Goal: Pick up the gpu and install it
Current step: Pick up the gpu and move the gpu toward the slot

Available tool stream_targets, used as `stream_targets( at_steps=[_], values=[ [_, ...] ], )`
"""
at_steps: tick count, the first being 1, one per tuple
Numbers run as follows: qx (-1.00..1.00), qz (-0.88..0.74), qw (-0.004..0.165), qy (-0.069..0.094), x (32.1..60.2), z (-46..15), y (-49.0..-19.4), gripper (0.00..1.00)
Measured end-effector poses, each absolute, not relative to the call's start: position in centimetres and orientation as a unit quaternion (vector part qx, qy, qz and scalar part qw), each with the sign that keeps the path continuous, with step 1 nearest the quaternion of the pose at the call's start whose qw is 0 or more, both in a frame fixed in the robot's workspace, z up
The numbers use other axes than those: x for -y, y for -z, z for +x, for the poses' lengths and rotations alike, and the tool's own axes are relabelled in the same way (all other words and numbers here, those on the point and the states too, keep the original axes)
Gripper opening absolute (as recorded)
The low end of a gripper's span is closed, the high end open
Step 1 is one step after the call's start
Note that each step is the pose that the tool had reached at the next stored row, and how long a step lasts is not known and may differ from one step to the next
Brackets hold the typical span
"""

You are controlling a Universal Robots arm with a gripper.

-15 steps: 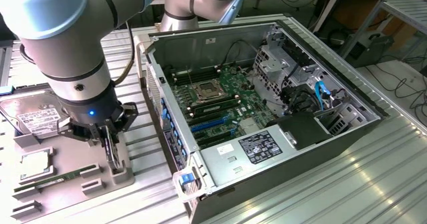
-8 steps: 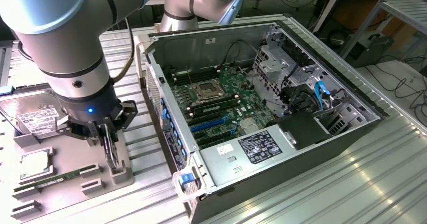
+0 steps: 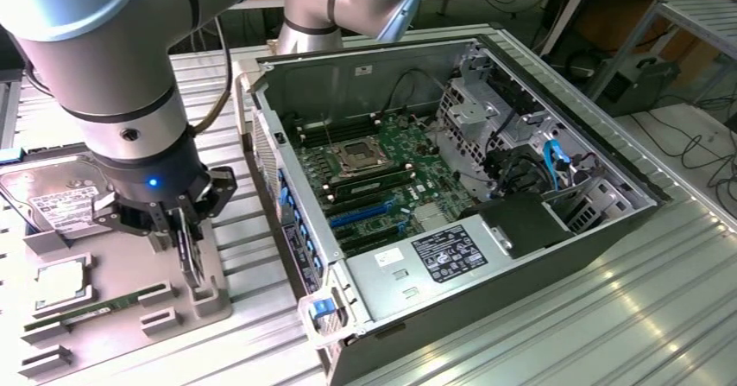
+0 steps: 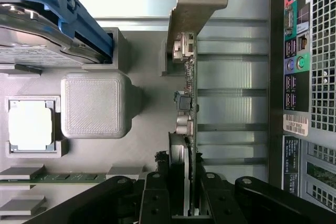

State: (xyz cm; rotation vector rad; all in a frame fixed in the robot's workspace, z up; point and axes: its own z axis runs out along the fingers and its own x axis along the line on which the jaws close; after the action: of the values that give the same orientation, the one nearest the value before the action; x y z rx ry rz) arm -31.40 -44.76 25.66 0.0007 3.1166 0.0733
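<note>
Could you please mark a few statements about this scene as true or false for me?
1. The gripper is closed on the gpu, which stands on edge. True.
2. The computer case lies open, its motherboard exposed. True.
3. The gpu is seated on the motherboard. False: it is over the grey tray, outside the computer case.
4. The hard drive sits inside the computer case. False: it lies on the grey tray.
5. A memory stick lies on the grey tray. True.

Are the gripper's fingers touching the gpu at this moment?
Touching. The wrist view shows the fingers pressed against both faces of the gpu, which stands on edge between them, with no gap.
</note>
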Motion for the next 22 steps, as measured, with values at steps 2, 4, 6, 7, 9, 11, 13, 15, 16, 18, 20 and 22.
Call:
stream_targets(
  at_steps=[2, 4, 6, 7, 9, 11, 13, 15, 16, 18, 20, 22],
  values=[
    [-1.000, 0.000, 0.012, -0.024, 44.8, -31.4, -25.9, 0.27],
    [-1.000, 0.000, 0.012, -0.023, 44.8, -31.4, -26.4, 0.27],
    [-1.000, 0.000, 0.012, -0.023, 44.8, -31.4, -26.7, 0.27],
    [-1.000, 0.000, 0.012, -0.024, 44.8, -31.4, -26.8, 0.27],
    [-1.000, 0.000, 0.012, -0.024, 44.8, -31.4, -27.1, 0.27],
    [-1.000, 0.000, 0.012, -0.024, 44.8, -31.4, -27.4, 0.27],
    [-1.000, 0.000, 0.012, -0.023, 44.8, -31.4, -27.6, 0.27],
    [-1.000, 0.000, 0.012, -0.024, 44.8, -31.4, -27.7, 0.27],
    [-1.000, 0.000, 0.012, -0.024, 44.8, -31.4, -27.8, 0.27],
    [-1.000, 0.000, 0.012, -0.023, 44.8, -31.4, -28.0, 0.27],
    [-1.000, 0.000, 0.012, -0.023, 44.8, -31.4, -28.2, 0.27],
    [-1.000, 0.000, 0.012, -0.024, 44.8, -31.4, -28.3, 0.27]
  ],
)
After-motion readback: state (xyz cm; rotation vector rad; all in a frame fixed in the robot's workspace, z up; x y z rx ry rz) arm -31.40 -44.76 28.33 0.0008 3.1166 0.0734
